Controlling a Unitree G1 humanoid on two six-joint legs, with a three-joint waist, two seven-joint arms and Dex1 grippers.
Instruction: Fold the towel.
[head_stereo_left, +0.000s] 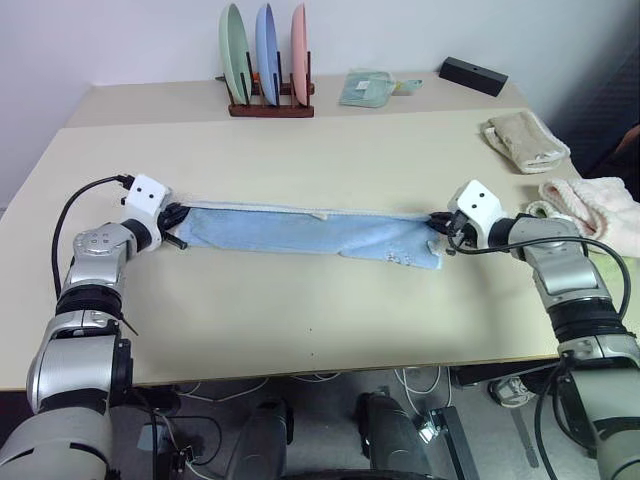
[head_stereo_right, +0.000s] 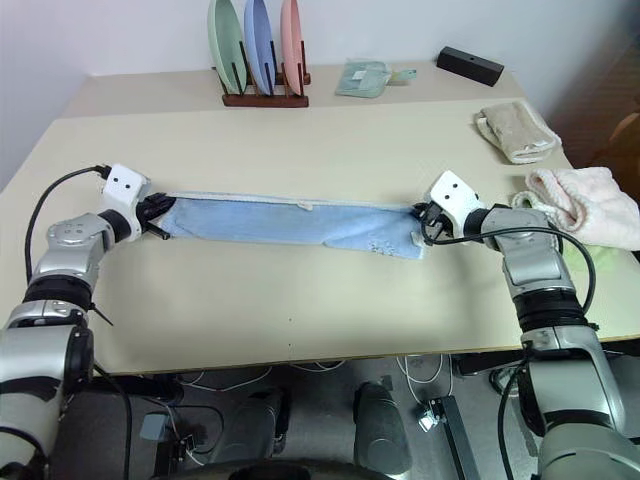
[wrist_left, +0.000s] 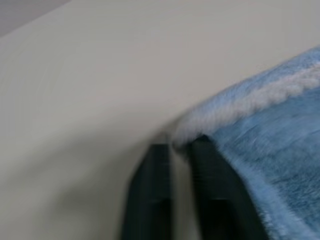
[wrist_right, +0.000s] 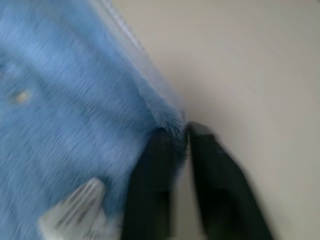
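Surface: beige table (head_stereo_left: 300, 320), smooth and matte, set against a pale wall — a second table top butts on at the far side.
Towel: the light blue towel (head_stereo_left: 300, 232) lies flat near the middle of the table, drawn out into a long narrow band from the robot's left to its right, already doubled lengthwise by the look of it. A whitish hem runs along the far edge; a small loop sits on that edge about midway.
Left gripper: the left gripper (wrist_left: 181, 150) is at the towel's left end. In the left wrist view its black fingers stand a little apart with the fluffy hem corner at their tips; whether they pinch it I cannot tell.
Right gripper: the right gripper (wrist_right: 181, 134) is at the right end corner, fingers likewise slightly apart with pile between the tips — grip or release, I cannot tell.
Handling: likely light, soft and limp; terry pile should give friction, so slipping is unlikely, but the cloth will sag and bunch if lifted by one point. Best hold, in my judgement, is the stitched hem corners, both ends together, kept taut.
Texture: plush nap, thicker rolled hem, a sewn label near the right corner.
Background: plate rack (head_stereo_left: 268, 100) with three upright plates in green, blue and pink; a black box (head_stereo_left: 472, 76); a folded beige towel (head_stereo_left: 525, 140); a pink-and-cream fluffy towel (head_stereo_left: 595, 205) at the right edge.
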